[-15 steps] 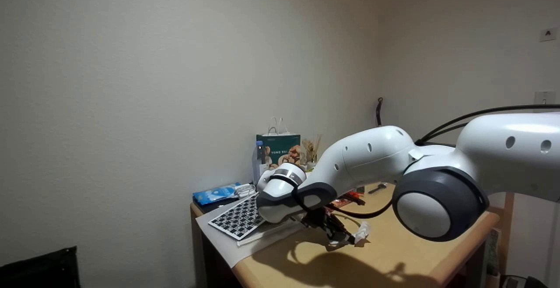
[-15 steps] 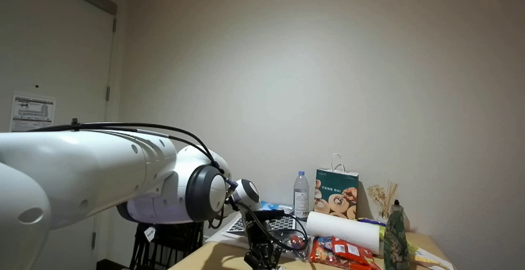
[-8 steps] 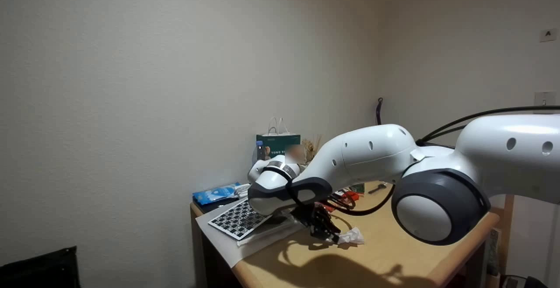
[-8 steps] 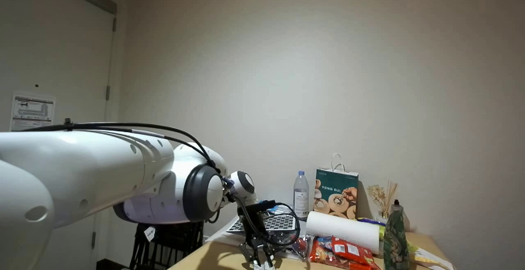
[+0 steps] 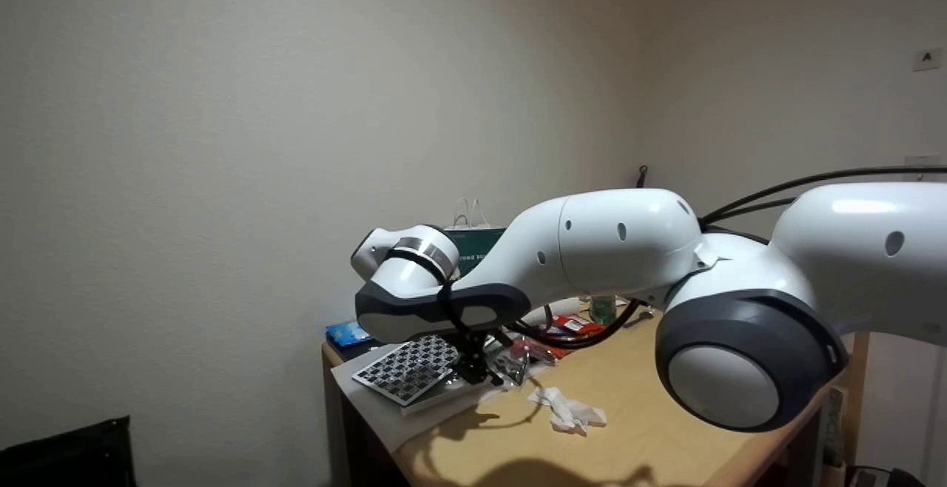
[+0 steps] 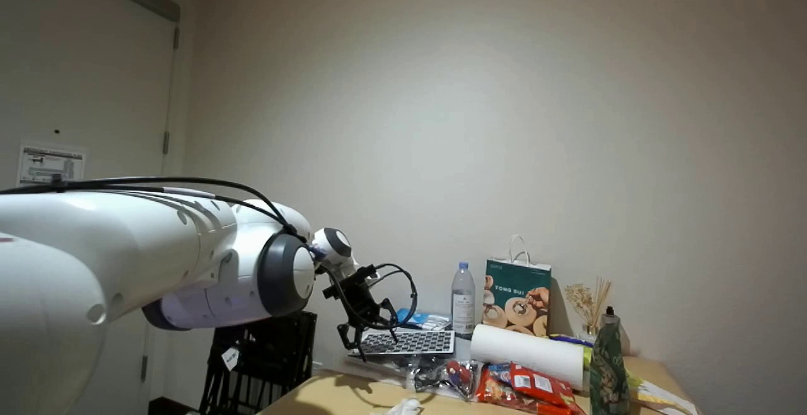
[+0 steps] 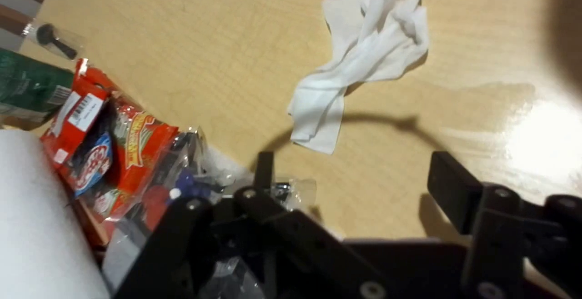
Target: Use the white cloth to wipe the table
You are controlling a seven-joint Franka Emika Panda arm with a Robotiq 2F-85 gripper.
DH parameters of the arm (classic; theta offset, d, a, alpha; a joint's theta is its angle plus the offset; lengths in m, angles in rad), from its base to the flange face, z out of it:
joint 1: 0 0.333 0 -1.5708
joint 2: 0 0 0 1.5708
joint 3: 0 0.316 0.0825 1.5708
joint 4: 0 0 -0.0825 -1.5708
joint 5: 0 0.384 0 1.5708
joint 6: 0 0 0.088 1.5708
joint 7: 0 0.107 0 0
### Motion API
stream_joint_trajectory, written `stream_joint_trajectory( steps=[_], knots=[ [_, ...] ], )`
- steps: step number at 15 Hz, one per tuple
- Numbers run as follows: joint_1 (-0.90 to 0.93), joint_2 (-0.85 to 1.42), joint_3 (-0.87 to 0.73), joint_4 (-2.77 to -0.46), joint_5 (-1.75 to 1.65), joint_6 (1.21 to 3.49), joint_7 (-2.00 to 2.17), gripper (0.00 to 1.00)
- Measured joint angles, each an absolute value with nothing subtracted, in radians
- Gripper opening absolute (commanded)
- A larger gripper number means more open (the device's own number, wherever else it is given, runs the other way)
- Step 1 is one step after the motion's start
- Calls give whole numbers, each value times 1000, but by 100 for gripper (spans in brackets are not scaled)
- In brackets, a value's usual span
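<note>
I have my pincer point(image 7: 355, 172) spread wide, the two dark fingers point(image 7: 457, 194) well apart, with the desk point(image 7: 204, 62) showing through the gap. The white cloth point(image 7: 348, 69) lies loose and crumpled on that desk, ahead of my fingers and not touching them; its narrow end points my way and its broader, folded end lies farther off. In an exterior view I hang raised near a flat white-framed board point(image 5: 410, 368) covered in dark squares, though I cannot tell whether I am right over it, and the cloth sits apart from me on the wood.

Low in the wrist view I see a clear bag point(image 7: 191, 183) with red and blue bits inside. Shiny red packets point(image 7: 145, 142) lie against it, and a thick white roll point(image 7: 36, 226) runs just beside them. Past the packets lies a small dark thing point(image 7: 47, 35) in a clear wrapper. In an exterior view a green container point(image 6: 608, 368) with a dark cap stands upright near the roll's end. Further back, a clear bottle point(image 6: 463, 308) stands just beside a green paper bag point(image 6: 517, 298), with dried stems point(image 6: 597, 304) near the bag.
</note>
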State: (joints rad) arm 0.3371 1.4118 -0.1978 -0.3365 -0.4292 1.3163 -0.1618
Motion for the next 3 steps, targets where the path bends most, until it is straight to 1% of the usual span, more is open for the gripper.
stream_joint_trajectory(
  steps=[3],
  knots=[
    [377,1396,-230,-336,-429,1326,-35,100]
  ],
)
